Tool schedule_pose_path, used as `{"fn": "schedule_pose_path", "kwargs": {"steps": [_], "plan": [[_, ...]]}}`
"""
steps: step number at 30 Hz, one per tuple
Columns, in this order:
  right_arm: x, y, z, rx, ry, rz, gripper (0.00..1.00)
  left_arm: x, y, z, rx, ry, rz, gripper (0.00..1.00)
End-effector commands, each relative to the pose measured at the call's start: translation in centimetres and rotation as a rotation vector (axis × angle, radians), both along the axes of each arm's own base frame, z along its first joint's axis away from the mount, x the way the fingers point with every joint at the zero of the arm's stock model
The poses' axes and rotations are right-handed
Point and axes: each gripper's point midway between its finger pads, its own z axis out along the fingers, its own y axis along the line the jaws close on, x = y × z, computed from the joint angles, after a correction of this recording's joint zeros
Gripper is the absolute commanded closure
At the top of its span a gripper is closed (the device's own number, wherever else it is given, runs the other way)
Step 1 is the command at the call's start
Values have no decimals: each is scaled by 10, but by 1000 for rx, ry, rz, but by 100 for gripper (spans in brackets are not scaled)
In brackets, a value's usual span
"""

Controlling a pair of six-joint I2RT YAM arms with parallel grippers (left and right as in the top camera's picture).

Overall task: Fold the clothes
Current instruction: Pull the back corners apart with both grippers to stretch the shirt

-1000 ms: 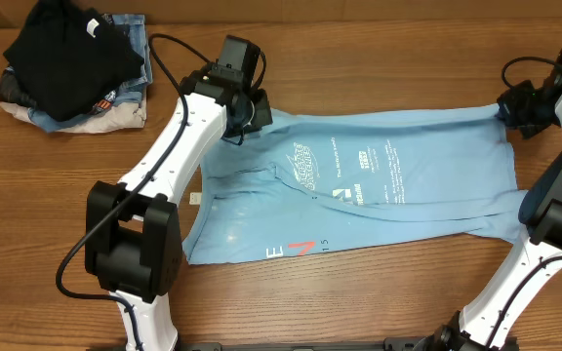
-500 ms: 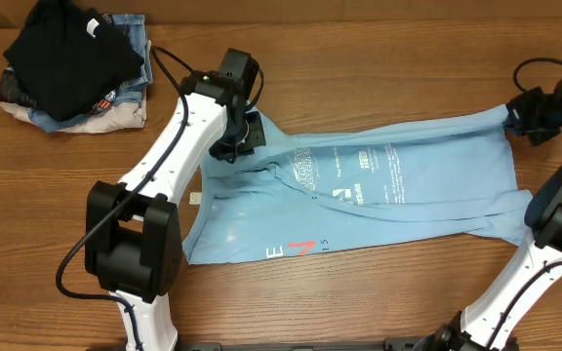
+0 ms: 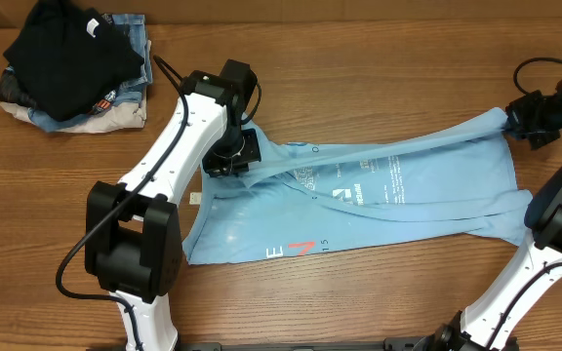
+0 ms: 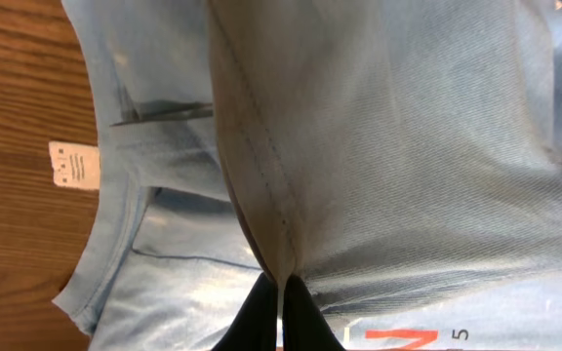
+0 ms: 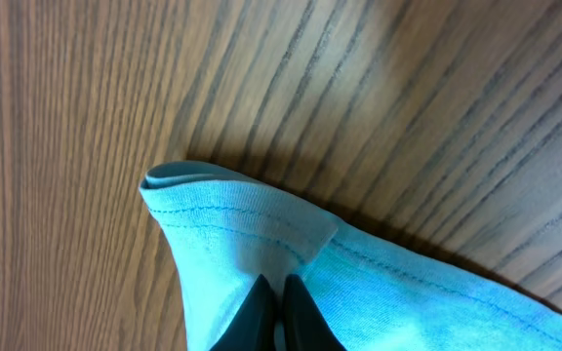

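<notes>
The light sky-blue T-shirt lies across the table with its printed lettering facing up and a small white tag at the collar on the left. My left gripper is shut on the shirt's far edge near the collar and holds it lifted over the shirt; in the left wrist view the fabric hangs from the shut fingers. My right gripper is shut on the far right hem corner, which shows in the right wrist view pinched between its fingers. The edge between them is pulled taut.
A pile of folded clothes with a black garment on top of denim and beige pieces sits at the table's far left corner. Bare wooden table lies behind the shirt and in front of it.
My left gripper has moved toward the near side with the shirt edge, drawing the far edge over the shirt. My right gripper has shifted slightly right, holding its corner.
</notes>
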Motion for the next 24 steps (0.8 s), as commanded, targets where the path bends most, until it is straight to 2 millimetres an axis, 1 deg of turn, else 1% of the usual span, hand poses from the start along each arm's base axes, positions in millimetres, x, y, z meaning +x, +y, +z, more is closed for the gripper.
{"fn": "schedule_pose_path", "kwargs": {"steps": [1, 3, 7, 10, 15, 18, 20, 23, 24], "plan": [[4, -17, 31, -73, -43, -41, 96, -1, 2, 12, 9, -19, -4, 96], [-2, -19, 29, -86, -11, -69, 96, -6, 3, 12, 19, -2, -10, 94], [-9, -22, 27, -104, 22, -74, 96, -12, 4, 13, 27, 20, -16, 87], [-13, -21, 26, -102, 40, -75, 96, -14, 5, 11, 29, 27, -15, 85], [-19, -18, 24, -93, 66, -74, 96, -19, 7, 10, 37, 47, -16, 88], [-23, -16, 24, -86, 81, -73, 96, -19, 7, 10, 38, 46, -24, 86], [-26, -16, 23, -87, 95, -77, 96, -18, 10, 9, 53, 42, -25, 81], [-36, -21, 22, -115, 143, -110, 96, -17, 13, 9, 71, 35, -26, 71], [-39, -22, 21, -126, 157, -112, 96, -16, 13, 9, 75, 34, -26, 64]]}}
